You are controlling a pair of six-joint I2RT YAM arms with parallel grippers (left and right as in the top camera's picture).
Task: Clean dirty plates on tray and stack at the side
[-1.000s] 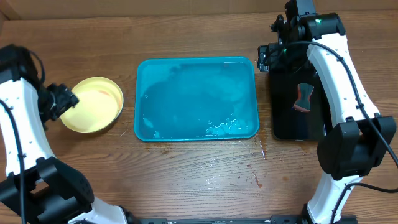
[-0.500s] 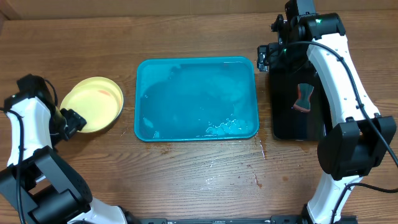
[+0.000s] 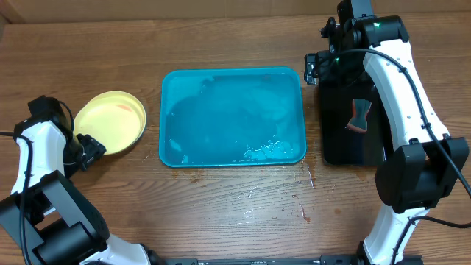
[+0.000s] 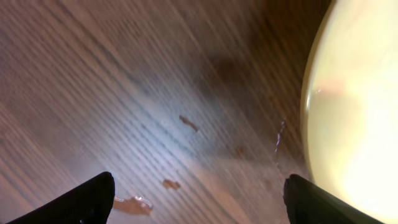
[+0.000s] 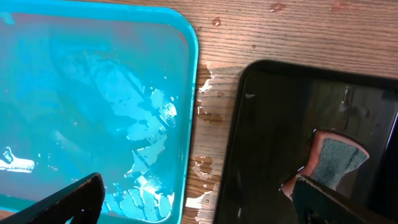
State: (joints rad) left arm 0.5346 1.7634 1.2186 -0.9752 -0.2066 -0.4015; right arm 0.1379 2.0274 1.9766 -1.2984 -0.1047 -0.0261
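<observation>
A pale yellow plate [image 3: 110, 123] with a faint red smear lies on the table left of the turquoise tray [image 3: 232, 118]; I cannot tell whether other plates lie under it. The tray holds only water and foam. My left gripper [image 3: 88, 149] is open and empty just off the plate's front-left edge. In the left wrist view the plate's rim [image 4: 360, 112] shows at the right, and the open fingers [image 4: 199, 205] frame bare wood. My right gripper [image 3: 316, 70] is open and empty above the gap between the tray [image 5: 93, 93] and the black tray; the right wrist view shows its fingers [image 5: 199, 199] apart.
A narrow black tray [image 3: 346, 140] stands at the right with a red-and-grey sponge [image 3: 359, 115] in it; both show in the right wrist view, the tray [image 5: 267, 124] and the sponge [image 5: 333, 162]. Water drops and red specks dot the wood near the tray.
My left gripper has come down beside the yellow plate's front-left edge. The plate now lies flat. The right arm has not moved.
</observation>
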